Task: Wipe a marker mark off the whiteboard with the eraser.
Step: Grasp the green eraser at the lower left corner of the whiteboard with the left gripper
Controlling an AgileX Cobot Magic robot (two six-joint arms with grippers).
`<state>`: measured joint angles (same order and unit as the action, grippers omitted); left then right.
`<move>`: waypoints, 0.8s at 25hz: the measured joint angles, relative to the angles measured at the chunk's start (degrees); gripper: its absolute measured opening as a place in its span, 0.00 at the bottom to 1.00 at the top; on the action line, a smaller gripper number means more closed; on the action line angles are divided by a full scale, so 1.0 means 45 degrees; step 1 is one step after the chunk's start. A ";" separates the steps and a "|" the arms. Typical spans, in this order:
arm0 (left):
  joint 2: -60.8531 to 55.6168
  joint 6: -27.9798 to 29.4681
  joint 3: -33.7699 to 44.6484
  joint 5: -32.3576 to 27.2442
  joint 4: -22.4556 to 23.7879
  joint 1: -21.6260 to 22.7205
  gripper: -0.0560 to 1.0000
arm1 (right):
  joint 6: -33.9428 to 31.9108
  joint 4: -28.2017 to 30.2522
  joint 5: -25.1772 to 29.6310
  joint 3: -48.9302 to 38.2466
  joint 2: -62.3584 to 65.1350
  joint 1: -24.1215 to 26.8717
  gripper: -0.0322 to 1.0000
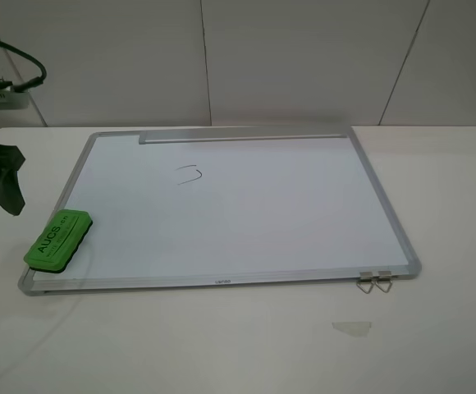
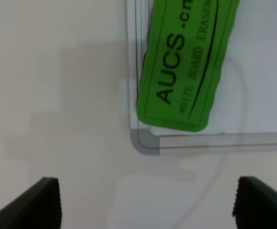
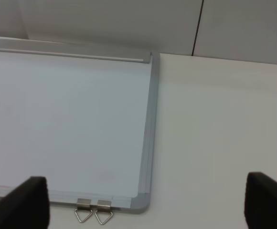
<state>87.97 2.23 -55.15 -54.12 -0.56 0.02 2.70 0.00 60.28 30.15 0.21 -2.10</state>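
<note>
The whiteboard (image 1: 246, 213) lies flat on the table, its grey tray strip along the far edge. The marker mark (image 1: 189, 175), a small dark squiggle, sits on its left half. The green eraser (image 1: 58, 240) rests on the board's near-left corner, lettering up. My left gripper (image 1: 4, 185) hangs off the board's left side, open and holding nothing. In the left wrist view the eraser (image 2: 186, 62) lies beyond the left gripper (image 2: 145, 205), past the frame corner (image 2: 145, 143). The right gripper (image 3: 145, 205) is open over the table near the board's right corner (image 3: 143, 202).
Two metal clips (image 1: 375, 281) hang off the board's near-right corner, also the clips (image 3: 93, 213) in the right wrist view. A small scrap of clear tape (image 1: 353, 327) lies on the white table in front. A wall stands behind the table.
</note>
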 joint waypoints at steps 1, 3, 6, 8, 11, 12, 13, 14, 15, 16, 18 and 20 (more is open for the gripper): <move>0.0281 -0.0059 0.0000 0.0311 -0.0036 0.0000 0.75 | 0.0000 0.0000 0.0000 0.0000 0.0000 0.0000 0.82; 0.0785 -0.0263 0.0000 0.0833 -0.0212 0.0000 0.75 | 0.0000 0.0000 0.0000 0.0000 0.0000 0.0000 0.82; 0.1546 -0.0749 -0.0010 0.1546 -0.0763 0.0000 0.75 | 0.0000 0.0000 0.0000 0.0000 0.0000 0.0000 0.82; 0.2061 -0.1078 -0.0010 0.1953 -0.1163 0.0000 0.75 | 0.0000 0.0000 0.0000 0.0000 0.0000 0.0000 0.82; 0.2744 -0.1471 -0.0010 0.2464 -0.1539 0.0000 0.75 | 0.0000 0.0000 0.0000 0.0000 0.0000 0.0000 0.82; 0.2921 -0.1559 -0.0010 0.2604 -0.1563 0.0000 0.75 | 0.0000 0.0000 0.0000 0.0000 0.0000 0.0000 0.82; 0.3114 -0.1644 -0.0010 0.2765 -0.1575 0.0000 0.75 | 0.0000 0.0000 0.0000 0.0000 0.0000 0.0000 0.82; 0.3308 -0.1737 -0.0010 0.2911 -0.1584 0.0000 0.75 | 0.0000 0.0000 0.0000 0.0000 0.0000 0.0000 0.82; 0.3506 -0.1842 -0.0010 0.3078 -0.1602 0.0000 0.75 | 0.0000 0.0000 0.0000 0.0000 0.0000 0.0000 0.82; 0.3675 -0.1938 -0.0010 0.3220 -0.1602 0.0000 0.75 | 0.0000 0.0000 0.0000 0.0000 0.0000 0.0000 0.82; 0.4037 -0.2038 -0.0010 0.3617 -0.1666 0.0000 0.75 | 0.0000 0.0000 0.0000 0.0000 0.0000 0.0000 0.82; 0.4323 -0.2303 -0.0010 0.3950 -0.1924 0.0000 0.75 | 0.0000 0.0000 0.0000 0.0000 0.0000 0.0000 0.82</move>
<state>107.42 -8.13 -55.20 -36.34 -9.22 0.02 2.70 0.00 60.28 30.15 0.21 -2.10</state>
